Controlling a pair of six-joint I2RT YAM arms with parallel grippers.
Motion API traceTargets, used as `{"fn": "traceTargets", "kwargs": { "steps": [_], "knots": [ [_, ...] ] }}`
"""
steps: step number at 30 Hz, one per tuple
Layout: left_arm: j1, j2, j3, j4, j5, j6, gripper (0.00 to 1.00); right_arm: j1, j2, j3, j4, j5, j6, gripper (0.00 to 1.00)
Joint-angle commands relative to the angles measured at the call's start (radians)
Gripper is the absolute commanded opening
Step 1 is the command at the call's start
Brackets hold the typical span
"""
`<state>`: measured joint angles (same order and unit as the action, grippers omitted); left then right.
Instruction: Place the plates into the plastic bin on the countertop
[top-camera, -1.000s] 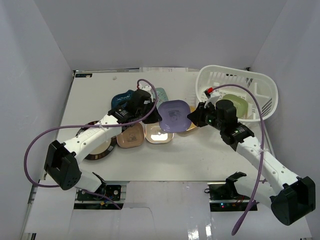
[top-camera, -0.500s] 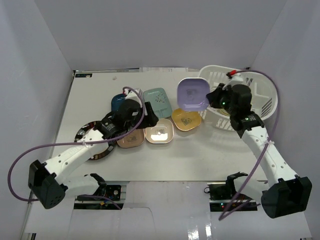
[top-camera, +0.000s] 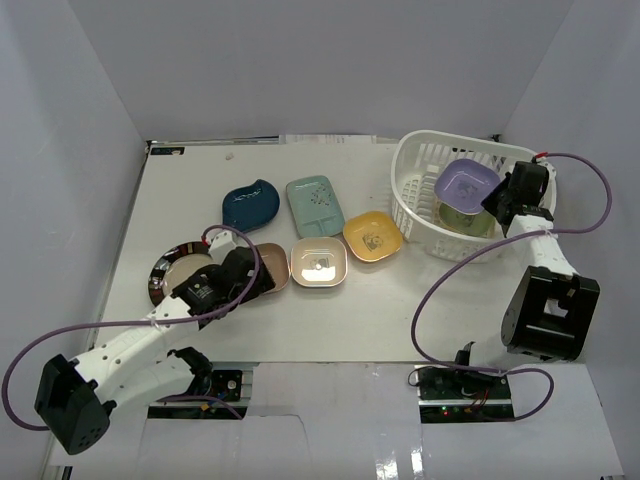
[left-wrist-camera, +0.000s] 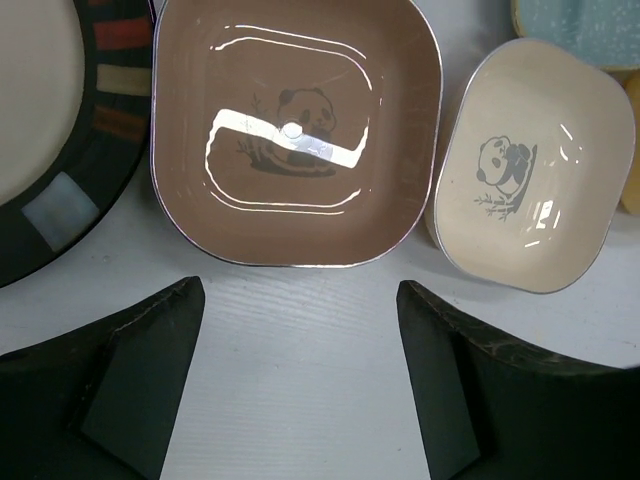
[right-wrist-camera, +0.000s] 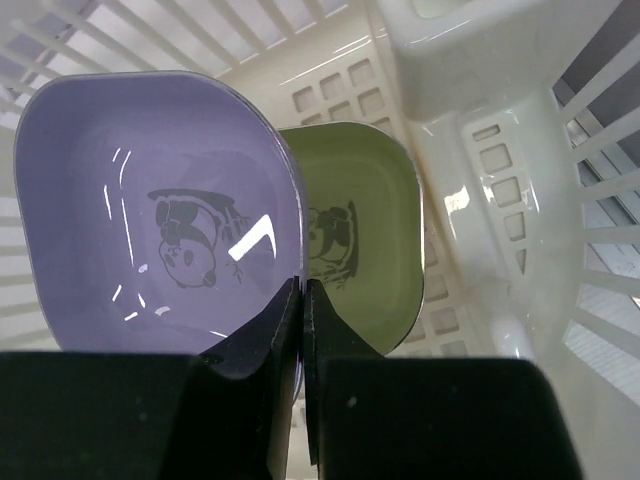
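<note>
over bin (top-camera: 410, 203), right claw (right-wrist-camera: 302, 298) pinching lavender plate (right-wrist-camera: 150, 200)

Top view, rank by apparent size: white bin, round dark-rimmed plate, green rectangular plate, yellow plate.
1. white bin
2. round dark-rimmed plate, though partly hidden
3. green rectangular plate and yellow plate, too alike to rank

Top view overlooks the whole countertop (top-camera: 180, 200); close downward wrist views share its brown plate (left-wrist-camera: 295, 130) and bin (right-wrist-camera: 480, 60).

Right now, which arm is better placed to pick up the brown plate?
Left: left end effector, open, faces the brown plate; right end effector holds the lavender plate in the plastic bin.
</note>
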<state>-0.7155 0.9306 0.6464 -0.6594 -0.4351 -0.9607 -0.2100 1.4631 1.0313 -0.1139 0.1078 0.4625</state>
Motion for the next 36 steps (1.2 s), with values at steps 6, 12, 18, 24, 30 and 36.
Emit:
{"fn": "traceTargets", "kwargs": {
  "steps": [6,12,18,24,30,36],
  "knots": [
    [0.019,0.079,-0.025,0.069,-0.073,-0.118,0.93,-0.014,0.080,0.081,0.020,0.089,-0.051,0.09],
    [0.068,0.148,-0.028,0.127,-0.039,-0.130,0.91,-0.012,0.072,0.087,0.033,0.037,-0.045,0.52],
    [0.120,0.188,-0.051,0.178,-0.022,-0.138,0.87,0.058,-0.072,0.046,0.100,-0.080,-0.042,0.65],
    [0.123,0.206,-0.067,0.161,-0.028,-0.150,0.82,0.455,-0.214,-0.078,0.161,-0.283,-0.214,0.54],
    [0.123,0.152,-0.102,0.153,-0.004,-0.145,0.80,0.903,-0.156,-0.186,0.115,-0.329,-0.453,0.52],
    [0.122,0.070,-0.039,0.149,0.038,-0.035,0.82,1.060,0.017,-0.106,0.045,-0.332,-0.646,0.66]
  ]
}}
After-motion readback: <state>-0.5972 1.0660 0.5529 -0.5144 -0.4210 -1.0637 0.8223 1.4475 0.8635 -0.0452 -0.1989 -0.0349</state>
